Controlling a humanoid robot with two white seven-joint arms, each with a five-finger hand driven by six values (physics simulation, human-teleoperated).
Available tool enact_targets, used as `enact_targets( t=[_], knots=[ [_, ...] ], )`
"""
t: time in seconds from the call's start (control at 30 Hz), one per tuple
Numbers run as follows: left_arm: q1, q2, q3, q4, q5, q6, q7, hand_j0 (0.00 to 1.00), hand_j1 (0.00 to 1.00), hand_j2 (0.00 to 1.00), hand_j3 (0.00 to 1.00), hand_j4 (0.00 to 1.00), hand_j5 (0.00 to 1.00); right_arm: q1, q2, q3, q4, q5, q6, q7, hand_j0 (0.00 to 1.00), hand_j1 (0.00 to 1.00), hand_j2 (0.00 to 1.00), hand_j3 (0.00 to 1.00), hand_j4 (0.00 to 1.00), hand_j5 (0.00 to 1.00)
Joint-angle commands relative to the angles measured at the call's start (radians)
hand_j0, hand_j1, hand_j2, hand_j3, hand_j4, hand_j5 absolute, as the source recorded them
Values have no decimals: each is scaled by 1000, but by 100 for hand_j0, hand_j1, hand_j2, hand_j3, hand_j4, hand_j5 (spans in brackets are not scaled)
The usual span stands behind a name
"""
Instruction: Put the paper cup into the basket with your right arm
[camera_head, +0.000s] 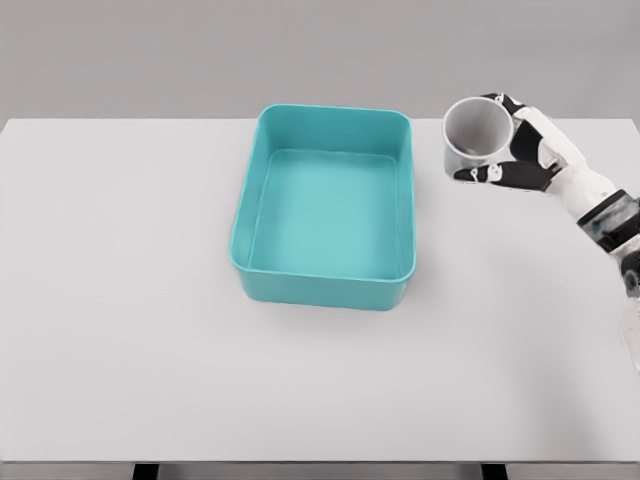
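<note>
White rectangular tabletop filled the head view under a plain grey wall. Near its middle sat a teal rectangular plastic basket, open side up, nothing inside. Just right of the basket's far corner, the right hand clasped a grey paper cup, its fingers wrapped around the wall, mouth tipped toward the camera.

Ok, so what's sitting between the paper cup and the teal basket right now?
Nothing. In the head view only a bare strip of white table separates the paper cup, held in the right hand, from the basket.
</note>
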Motion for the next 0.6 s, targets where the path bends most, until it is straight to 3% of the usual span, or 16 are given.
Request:
enact_targets(
  t=[0.0, 0.57],
  knots=[
    [0, 0, 0, 0, -1, 0, 0, 100, 100, 100, 100, 100, 100, -2, 30, 10, 4, 28, 5, 0, 51, 51, 51, 51, 51, 51],
    [0, 0, 0, 0, -1, 0, 0, 100, 100, 100, 100, 100, 100, -152, 104, 145, 4, 286, 24, 0, 51, 51, 51, 51, 51, 51]
  ],
)
